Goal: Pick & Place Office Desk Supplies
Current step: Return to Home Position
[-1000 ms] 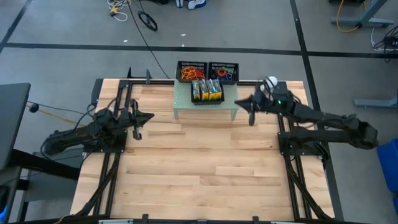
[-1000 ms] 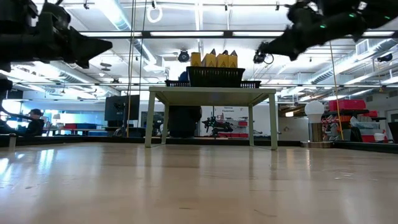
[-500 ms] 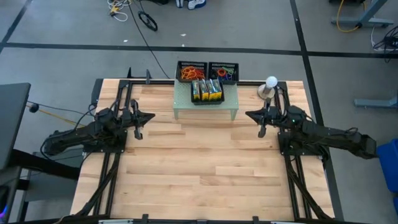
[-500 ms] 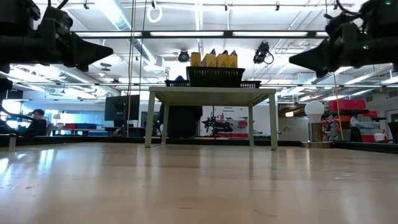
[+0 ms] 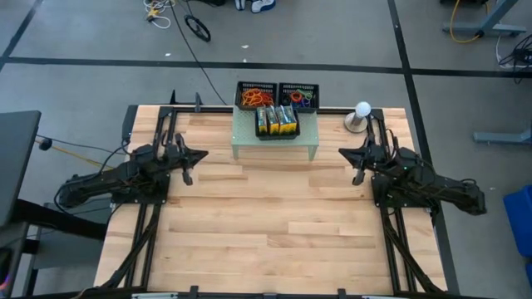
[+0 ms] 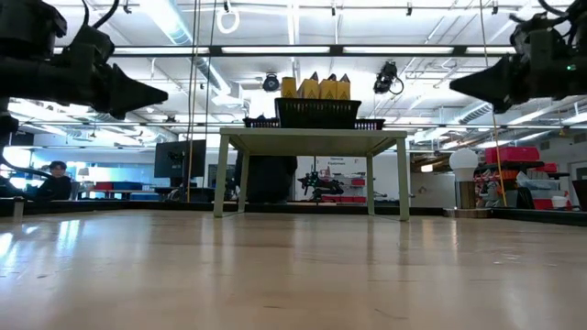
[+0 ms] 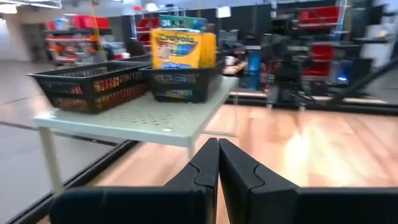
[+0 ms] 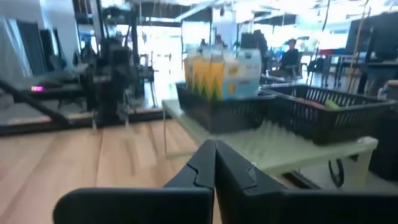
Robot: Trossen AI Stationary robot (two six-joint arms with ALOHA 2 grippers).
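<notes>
1. The crayon boxes stand upright in a row in the near tray on the pale green riser at the far middle of the table. Packed side by side like this, the tray walls keep them from tipping
2. The rubber bands lie in loose heaps in the two black mesh trays behind: mostly orange and red in the far left tray, mixed colours in the far right tray. I judge the sorting done, since no supplies show on the bare wood
3. The left gripper hangs above the left side of the table and points at the riser, well apart from it. Its wrist view shows the two fingers pressed together, nothing between them
4. The right gripper mirrors it on the right side, likewise aimed at the riser and well clear of it. Its fingers are also closed tight on nothing
5. Both arms are folded low and drawn in towards their bases, which looks like a parked rest pose. Empty, closed fingers suit that, as there is nothing to drop and nothing to snag
</notes>
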